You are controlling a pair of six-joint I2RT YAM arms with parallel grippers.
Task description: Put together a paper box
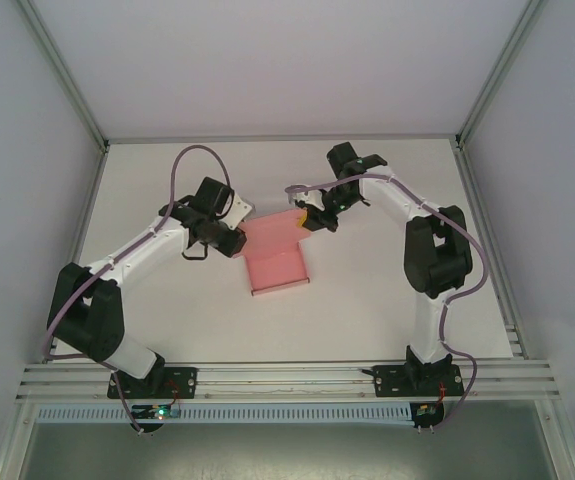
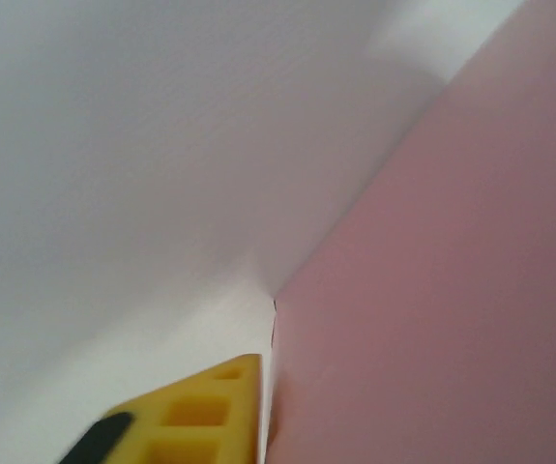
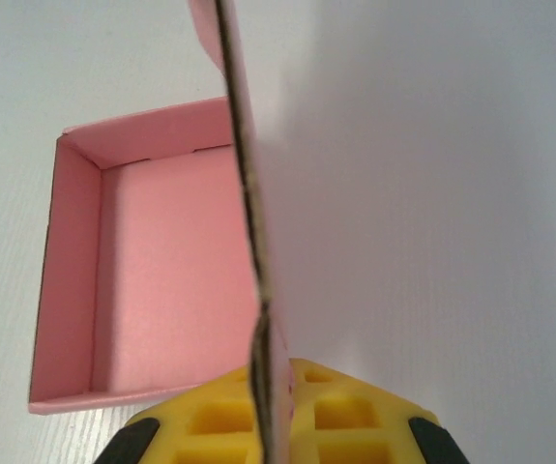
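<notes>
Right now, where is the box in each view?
Top external: box at the centre of the table.
Left wrist: pink wall, right half.
Right wrist: open tray at left; flap edge-on at centre, pinched by right gripper.
Shared landmark: white table.

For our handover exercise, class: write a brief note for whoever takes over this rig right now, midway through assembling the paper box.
Left gripper: shut at the paper box's far-left edge; a grip is not clear.
Right gripper: shut on an upright panel, seen edge-on.
Box: middle of the table.
Done: tray walls stand.
Left: fold remaining panels, close the box.
</notes>
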